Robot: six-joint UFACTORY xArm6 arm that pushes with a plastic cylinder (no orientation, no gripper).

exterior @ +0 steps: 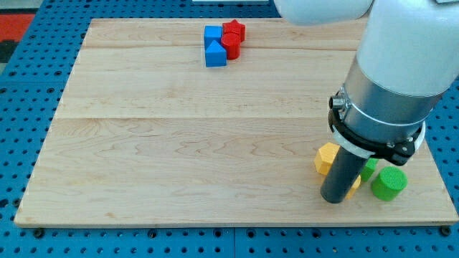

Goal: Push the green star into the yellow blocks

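board: wooden board on a blue pegboard; all four edges show
open room: wide bare wood across the view's left and middle; blocks sit only at the top centre and the bottom right
bottom-right cluster: close to the board's right and bottom edges, little room on those sides
green star: green piece just right of the rod, mostly hidden by it; shape cannot be told, likely the star
green cylinder: right of the rod, near the bottom edge, just beside the other green piece
yellow blocks: yellow hexagon touching the rod's left side; second yellow bit peeking at the rod's lower right, shape unclear
top cluster: blue cube, blue triangle, red star, red block bunched near the top edge, well apart from the tip
arm: comes in from the view's top right, grey housing over the right part of the board, dark rod hanging near upright
tip: on the board among the bottom-right cluster, between yellow hexagon and green pieces, near the bottom edge
claw: none here, plain rod, so no open or closed state to tell
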